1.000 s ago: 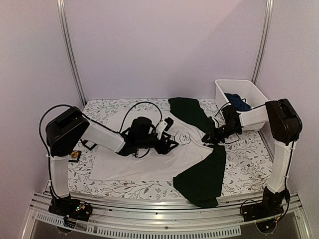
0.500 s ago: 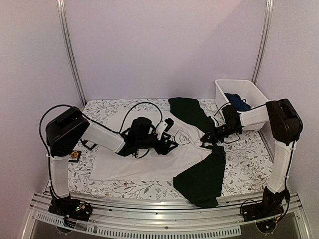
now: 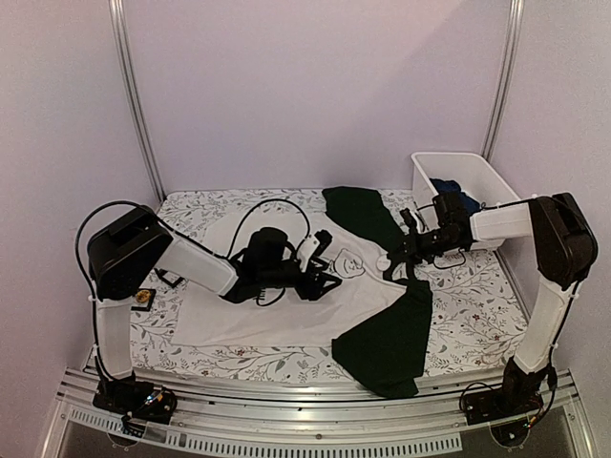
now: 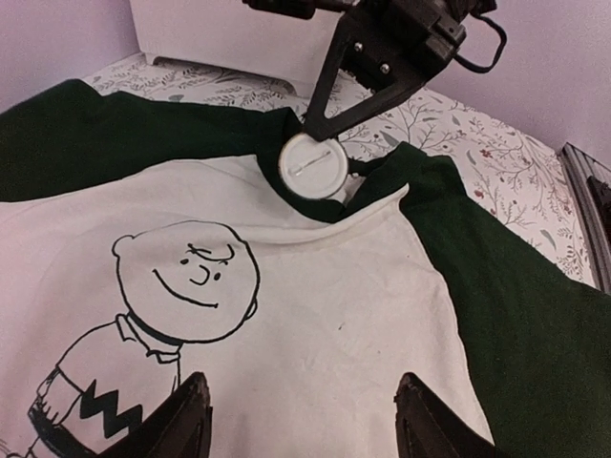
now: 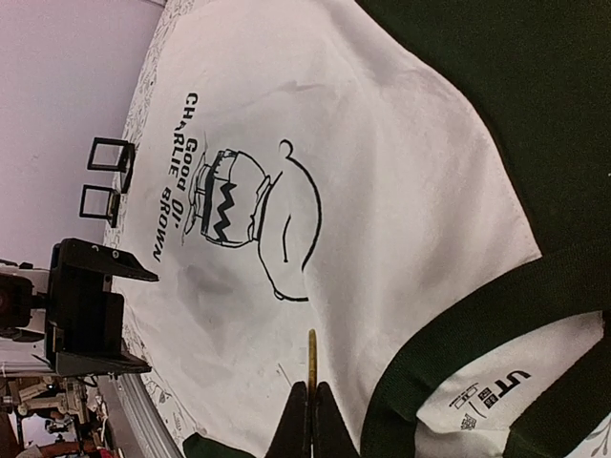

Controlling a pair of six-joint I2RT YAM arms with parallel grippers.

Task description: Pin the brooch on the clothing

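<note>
The clothing (image 3: 277,310), a white T-shirt with dark sleeves and collar, lies flat on the table, its cartoon boy print (image 4: 186,277) facing up. My right gripper (image 5: 311,386) is shut on the brooch (image 5: 311,355), which shows edge-on there. From the left wrist view the brooch (image 4: 313,164) is a round white disc with its pin side towards the camera, held just above the dark collar (image 4: 382,176). My left gripper (image 4: 305,420) is open, its fingers spread low over the white chest fabric (image 4: 325,305), with nothing between them.
A white bin (image 3: 482,172) at the back right holds a dark blue garment (image 3: 454,196). A floral sheet (image 3: 468,315) covers the table. A small round object (image 3: 143,298) sits by the left arm's base. Cables (image 3: 277,205) loop over the left arm.
My right arm has risen, lifting the brooch, and its jaws have closed tighter. The left arm has hardly moved.
</note>
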